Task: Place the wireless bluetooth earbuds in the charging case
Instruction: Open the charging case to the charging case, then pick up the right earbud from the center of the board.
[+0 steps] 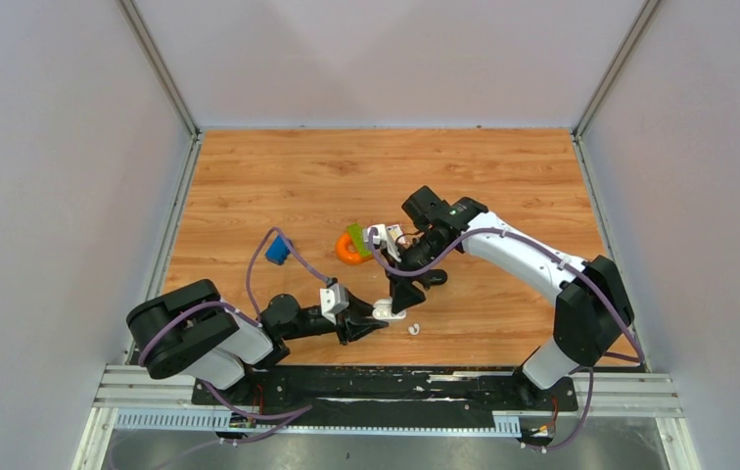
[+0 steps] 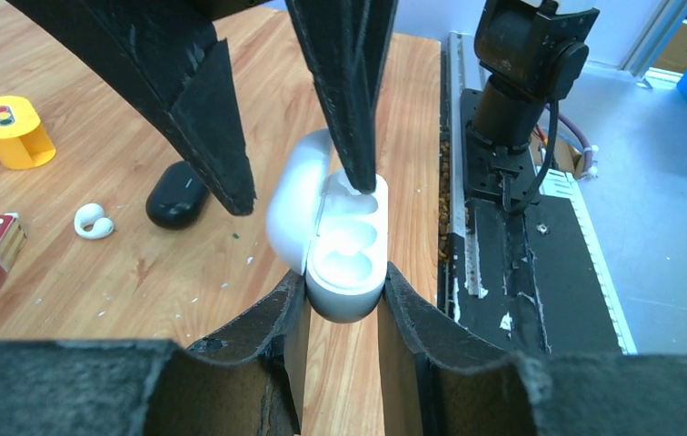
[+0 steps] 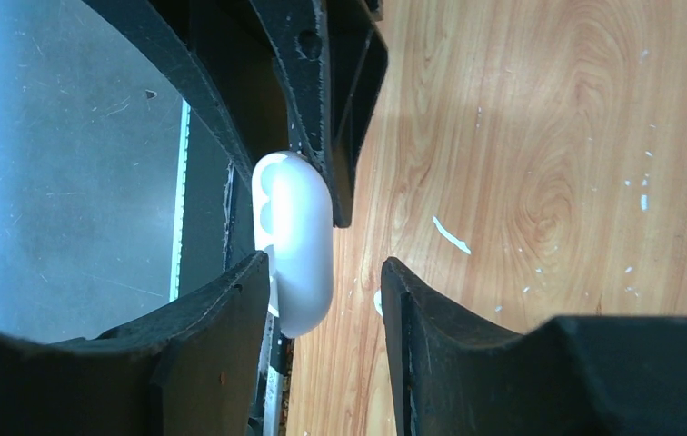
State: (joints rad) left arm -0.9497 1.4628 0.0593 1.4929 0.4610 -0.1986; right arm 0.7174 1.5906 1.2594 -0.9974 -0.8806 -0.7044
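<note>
Charging case (image 2: 344,250), white, lid open, clamped in left fingers (image 2: 276,336).
Right fingers (image 2: 222,145) released above it; wells show in left wrist view, only its edge in right.

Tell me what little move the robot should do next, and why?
Probably lift the right gripper off the white charging case and head for the loose white earbud on the table. Its jaws are open with one fingertip in the case's far pocket, while the left gripper clamps the case.
</note>
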